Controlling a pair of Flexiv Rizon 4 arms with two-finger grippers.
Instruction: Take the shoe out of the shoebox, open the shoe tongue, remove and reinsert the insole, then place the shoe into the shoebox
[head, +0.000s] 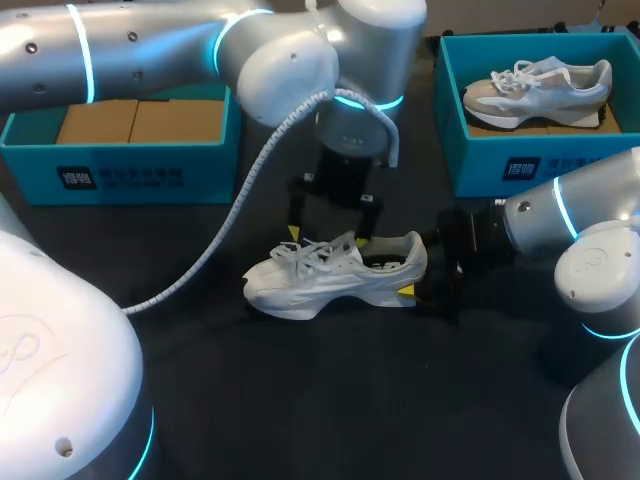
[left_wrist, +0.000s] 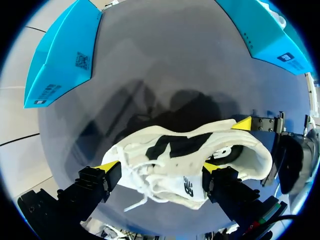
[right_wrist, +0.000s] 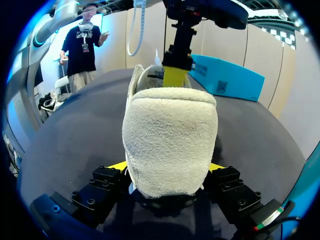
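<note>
Right pincer (right_wrist: 166, 167) first since it's closest: it's clamped on the heel of the white shoe (head: 335, 275), one yellow tip pressed against each side, with its arm coming in from about 4 o'clock in the head view. Shoe stands upright on its sole in the middle of the dark worktop (head: 300, 400), toe pointing to 9 o'clock, heel to 3. Just past that, the left pincer (left_wrist: 159, 169) hangs straight down over the shoe from an arm entering at 10 o'clock. Its fingers are spread wide, one by the laces and the other at the collar opening, and it's got nothing gripped. Farther back at 1 o'clock sits a teal shoebox (head: 520, 165) with a second shoe (head: 540, 85) lying in it. Over at 11 o'clock is another teal box (head: 120, 170) holding brown cartons (head: 140, 120).
</note>
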